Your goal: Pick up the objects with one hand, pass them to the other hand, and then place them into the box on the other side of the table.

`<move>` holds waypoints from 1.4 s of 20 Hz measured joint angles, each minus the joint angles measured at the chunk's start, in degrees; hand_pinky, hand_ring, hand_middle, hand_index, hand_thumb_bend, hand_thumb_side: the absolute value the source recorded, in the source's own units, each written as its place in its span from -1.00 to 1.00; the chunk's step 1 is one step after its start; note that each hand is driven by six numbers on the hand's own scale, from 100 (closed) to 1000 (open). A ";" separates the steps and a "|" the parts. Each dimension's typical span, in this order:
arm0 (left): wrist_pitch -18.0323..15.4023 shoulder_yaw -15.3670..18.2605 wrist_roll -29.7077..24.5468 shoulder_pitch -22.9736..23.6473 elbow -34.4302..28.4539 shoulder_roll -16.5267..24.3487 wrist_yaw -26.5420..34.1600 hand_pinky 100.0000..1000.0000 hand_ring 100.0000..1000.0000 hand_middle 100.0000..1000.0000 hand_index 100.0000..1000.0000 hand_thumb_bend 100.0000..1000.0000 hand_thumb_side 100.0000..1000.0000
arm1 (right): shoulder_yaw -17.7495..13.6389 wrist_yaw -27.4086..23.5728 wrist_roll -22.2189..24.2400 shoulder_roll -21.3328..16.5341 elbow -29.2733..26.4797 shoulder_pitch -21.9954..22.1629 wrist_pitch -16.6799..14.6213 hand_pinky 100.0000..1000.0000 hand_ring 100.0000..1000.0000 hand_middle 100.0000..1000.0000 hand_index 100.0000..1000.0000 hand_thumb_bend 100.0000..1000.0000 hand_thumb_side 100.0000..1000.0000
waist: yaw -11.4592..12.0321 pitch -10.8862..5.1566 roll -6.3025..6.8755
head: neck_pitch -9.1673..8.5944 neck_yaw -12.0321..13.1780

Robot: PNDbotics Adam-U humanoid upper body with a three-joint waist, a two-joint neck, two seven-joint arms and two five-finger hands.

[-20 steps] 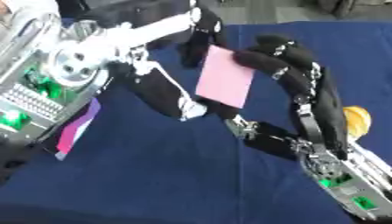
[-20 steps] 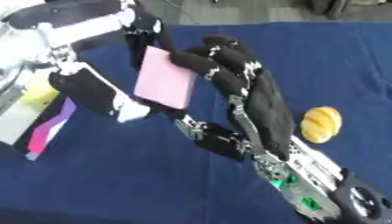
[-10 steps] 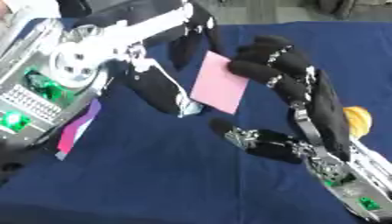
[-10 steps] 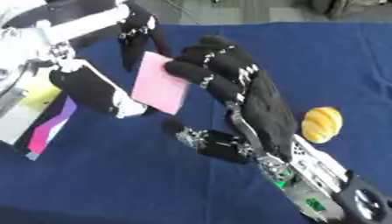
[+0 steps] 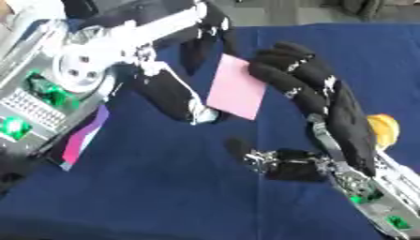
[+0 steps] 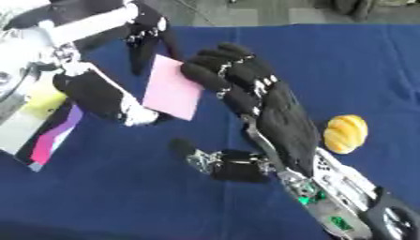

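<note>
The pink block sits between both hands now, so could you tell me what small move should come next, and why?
Probably the right hand should let go of the pink block and draw back: its fingers curl at the block's right edge with its thumb spread wide below, while the left hand holds the block upright above the blue table.

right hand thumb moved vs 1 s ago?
Yes. The right hand has swung its thumb out and away from the pink block, toward the view's lower left; the yellow fruit on the cloth stays put.

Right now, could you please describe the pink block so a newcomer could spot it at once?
Over the blue table, look between the left hand and right hand meeting mid-air. The pink block is the thick, plain cube there, unlike the rounded yellow object lying on the cloth.
</note>
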 measured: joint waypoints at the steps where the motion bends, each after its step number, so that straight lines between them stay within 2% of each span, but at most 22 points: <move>1: -0.25 0.00 -0.52 0.00 0.00 0.01 0.14 -0.14 -0.42 -0.68 -0.58 -0.25 -1.00 | 0.10 0.00 0.04 -0.02 0.00 0.02 0.35 0.74 0.64 0.50 0.80 -0.43 -0.34 | 0.00 0.00 0.00 | 0.00 0.01; 6: -1.35 0.02 -3.44 -0.02 0.14 0.03 -0.02 -0.18 -0.42 -0.69 -0.58 -0.10 -1.00 | 0.71 0.56 -0.35 -0.36 -0.13 0.43 2.30 0.79 0.73 0.61 0.90 -0.46 -0.29 | 0.01 -0.01 0.00 | 0.01 0.21; 9: -1.97 0.05 -5.17 -0.14 0.25 0.03 -0.84 -0.18 -0.41 -0.67 -0.56 -0.09 -1.00 | 1.08 1.66 -0.88 -0.43 -0.13 0.44 4.31 0.80 0.75 0.61 0.91 -0.50 -0.25 | 0.00 -0.01 0.01 | 0.01 0.36; 14: -3.01 0.09 -7.69 -0.38 -0.06 0.00 -3.25 -0.19 -0.42 -0.63 -0.51 -0.04 -1.00 | 1.22 3.79 -1.87 -1.00 0.06 0.43 7.58 0.79 0.74 0.61 0.91 -0.33 -0.40 | -0.16 -0.06 0.06 | 0.01 0.50; 15: -3.09 0.11 -8.08 -0.40 -0.06 0.00 -4.03 -0.21 -0.43 -0.62 -0.51 -0.01 -1.00 | 1.23 4.56 -2.11 -1.10 0.06 0.43 8.26 0.80 0.75 0.64 0.92 -0.27 -0.48 | -0.20 -0.10 0.10 | 0.01 0.51; 22: -2.55 0.59 -9.13 -0.32 -0.05 -0.01 -8.92 -0.24 -0.44 -0.62 -0.51 0.05 -1.00 | 1.70 9.81 -1.00 -1.61 0.07 0.43 15.34 0.81 0.75 0.66 0.95 -0.26 -0.53 | -0.26 -0.31 0.24 | 0.01 0.80; 28: -3.14 2.84 -8.30 1.18 -0.39 0.77 -11.50 -0.24 -0.45 -0.63 -0.52 0.05 -1.00 | 2.33 11.12 -0.60 -1.98 0.07 1.05 16.19 0.81 0.75 0.67 0.95 -0.25 -0.53 | -0.35 -0.32 0.35 | 0.01 0.94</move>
